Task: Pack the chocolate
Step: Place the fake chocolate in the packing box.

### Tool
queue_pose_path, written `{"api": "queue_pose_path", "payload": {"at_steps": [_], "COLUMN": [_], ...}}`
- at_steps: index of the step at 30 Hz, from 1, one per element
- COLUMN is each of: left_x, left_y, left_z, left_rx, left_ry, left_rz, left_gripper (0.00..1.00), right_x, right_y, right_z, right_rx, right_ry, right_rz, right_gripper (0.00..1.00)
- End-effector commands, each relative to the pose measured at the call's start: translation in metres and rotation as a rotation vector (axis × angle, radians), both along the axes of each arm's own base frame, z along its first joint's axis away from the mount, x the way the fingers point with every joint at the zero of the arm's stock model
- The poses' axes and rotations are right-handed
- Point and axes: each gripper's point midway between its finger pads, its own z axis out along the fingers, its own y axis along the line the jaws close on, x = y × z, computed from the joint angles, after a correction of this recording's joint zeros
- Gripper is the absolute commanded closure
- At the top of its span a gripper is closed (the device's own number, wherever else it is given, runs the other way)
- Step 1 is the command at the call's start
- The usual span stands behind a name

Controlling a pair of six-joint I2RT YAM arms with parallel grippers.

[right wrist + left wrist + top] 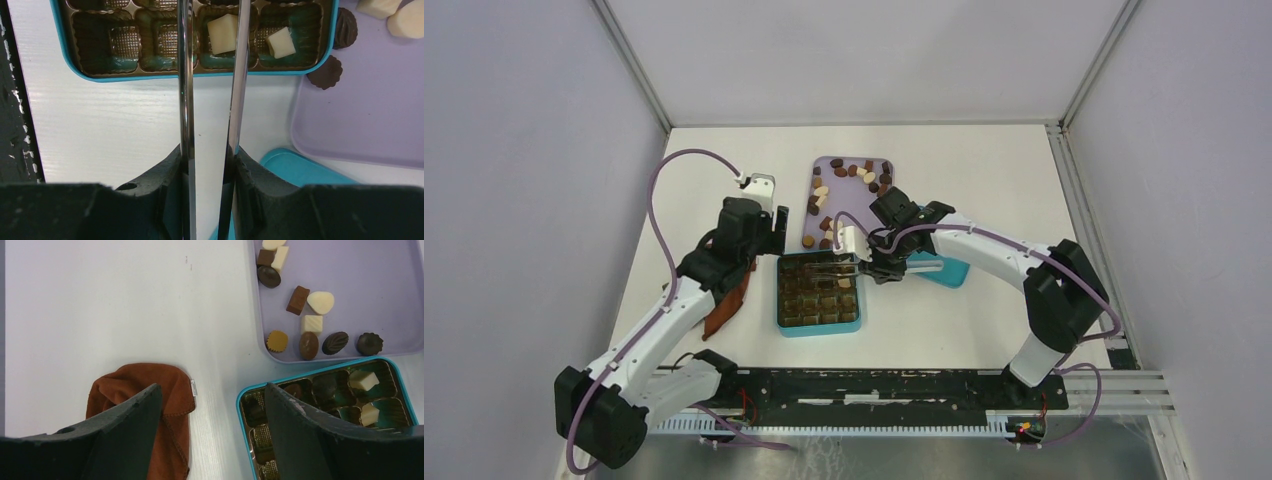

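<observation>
The right claw is clamped partway closed on metal tongs, whose blades reach over the teal box. Their tips show there, a little apart, but it cannot be told whether they carry a piece. The step looks like filling a cell. The next move calls for a gentle pick from the lavender tray, where most of the chocolate lies loose. The box holds 2 cream-white pieces and what look like a few dark ones; many cells are bare. The left claw gapes wide and empty above the worktop.
</observation>
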Motion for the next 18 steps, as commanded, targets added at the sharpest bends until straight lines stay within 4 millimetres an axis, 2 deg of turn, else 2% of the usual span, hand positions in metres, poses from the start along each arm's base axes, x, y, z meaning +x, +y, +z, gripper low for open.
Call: {"api": "queue_pose_path", "payload": {"at_steps": [1,3,12,18], "left_x": [0.008,0.009,0.009,0.009], "left_y": [0.007,0.006,0.003,0.003], "left_z": [0.002,0.0,-0.001,-0.001], "left_rx": [0.049,0.047,0.042,0.04], "left_ry": [-0.024,-0.016,-0.011,-0.009], "left_rz": [0.008,0.002,-0.009,-0.013], "left_gripper": [0.19,0.19,0.2,0.2], "right_x": [0.002,0.001,0.002,0.008], "right_y": [0.011,0.01,0.022,0.025], "right_z": [0.011,0.004,-0.002,0.0], "right_rx": [0.024,0.005,-0.028,-0.034], "right_ry": [-0.002,0.005,0.008,0.004], "right_rz": [0.03,0.031,0.039,0.014], "right_gripper": [0.78,0.78,0.72,0.57]}}
